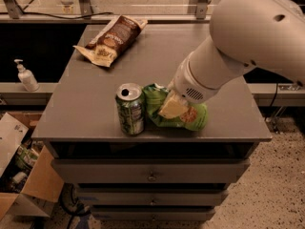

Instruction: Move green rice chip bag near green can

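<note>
Gripper [172, 107] rests on the chip bag [190, 119], just beside the can [130, 109] at the table's [90, 113] front edge; its hold I cannot tell. Withdraw straight up, sparing the can.

Pincer [172, 107] on green bag [189, 119] beside green can [130, 109]

The robot's arm [248, 37] is cased in smooth, off-white shells: a large rounded housing, marked by a small dark oval hole [279, 18], narrows into a plain cylindrical forearm. A thin seam rings the forearm above a flared wrist collar, where a patch of small dark vent holes [193, 94] is set into the casing. The gripper [172, 107], a pale yellowish-tan piece, sits at the arm's lower end, over the front of the grey cabinet top [86, 113].
</note>
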Available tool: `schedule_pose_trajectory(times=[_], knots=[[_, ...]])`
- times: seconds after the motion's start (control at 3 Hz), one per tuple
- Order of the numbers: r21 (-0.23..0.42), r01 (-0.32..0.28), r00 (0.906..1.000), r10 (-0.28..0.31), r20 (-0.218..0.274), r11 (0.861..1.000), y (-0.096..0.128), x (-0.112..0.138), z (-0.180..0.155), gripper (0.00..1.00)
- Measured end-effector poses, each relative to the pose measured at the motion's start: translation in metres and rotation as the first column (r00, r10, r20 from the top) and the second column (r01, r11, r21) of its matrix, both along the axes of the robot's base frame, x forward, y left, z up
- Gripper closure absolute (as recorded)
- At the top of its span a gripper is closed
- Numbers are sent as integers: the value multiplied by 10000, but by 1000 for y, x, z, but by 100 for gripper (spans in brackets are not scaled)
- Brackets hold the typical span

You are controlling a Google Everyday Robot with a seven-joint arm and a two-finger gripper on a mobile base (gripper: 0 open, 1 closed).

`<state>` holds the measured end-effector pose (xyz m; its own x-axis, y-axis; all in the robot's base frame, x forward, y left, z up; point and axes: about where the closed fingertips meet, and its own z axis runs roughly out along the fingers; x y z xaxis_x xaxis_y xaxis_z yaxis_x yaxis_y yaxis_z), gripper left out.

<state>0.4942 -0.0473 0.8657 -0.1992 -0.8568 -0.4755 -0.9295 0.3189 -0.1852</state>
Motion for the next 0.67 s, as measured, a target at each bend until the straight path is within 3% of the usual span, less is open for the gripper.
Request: schedule_pose_trajectory(times=[0.33,0.67], knots=[[-29,24,10000,-24,-10,10000,-1,-1,-2,12],[-51,34,10000,-34,-14,10000,-1,-1,-2,0]])
